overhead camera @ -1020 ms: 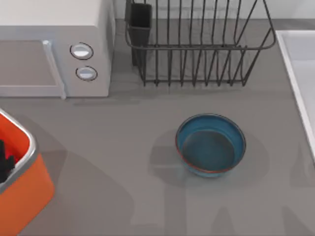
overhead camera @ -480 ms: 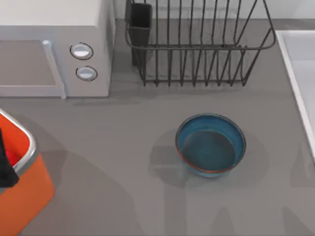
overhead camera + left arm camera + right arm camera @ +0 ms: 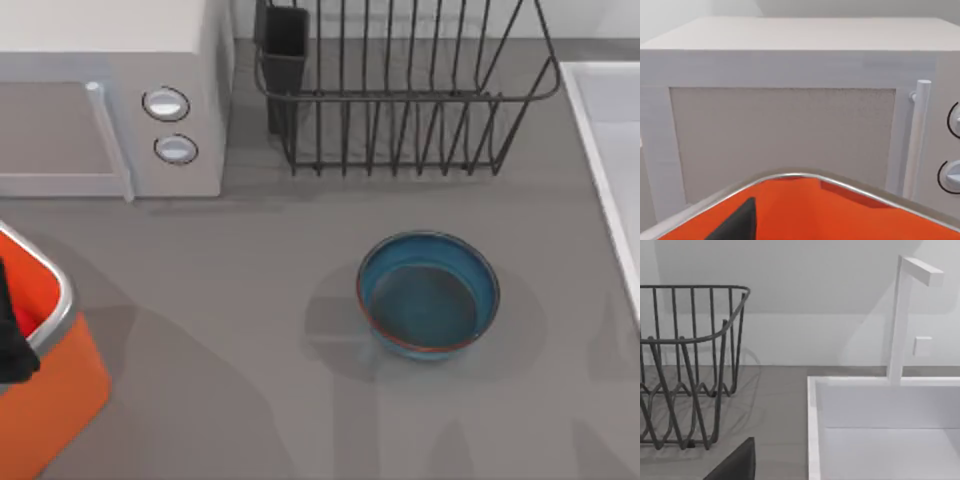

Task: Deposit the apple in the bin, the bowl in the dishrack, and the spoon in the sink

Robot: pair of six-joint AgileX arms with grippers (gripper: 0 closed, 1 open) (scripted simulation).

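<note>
The blue bowl (image 3: 428,295) sits upright and empty on the grey table (image 3: 220,300), in front of the dishrack (image 3: 400,90) and well apart from it. The dishrack stands at the back of the table with its black cutlery cup (image 3: 284,45) at the corner nearest the white microwave (image 3: 110,95), which stands just beside the rack on the top view's left. The orange bin (image 3: 50,360) with its silver rim lies in front of the microwave, at the left edge. A dark part of the left gripper (image 3: 10,325) hangs inside the bin's opening, with a small patch of red, the apple (image 3: 22,322), just beside it within the bin; whether the fingers are spread or closed, or touching the apple, cannot be told. In the left wrist view the bin's rim (image 3: 790,176) lies close below the microwave door. The pale sink (image 3: 615,150) lies to the right of the dishrack; in the right wrist view its basin (image 3: 880,420) and a white faucet (image 3: 905,315) stand beside the rack's end (image 3: 690,365), with one dark finger (image 3: 735,465) of the right gripper at the frame's edge, its spread not discernible.
</note>
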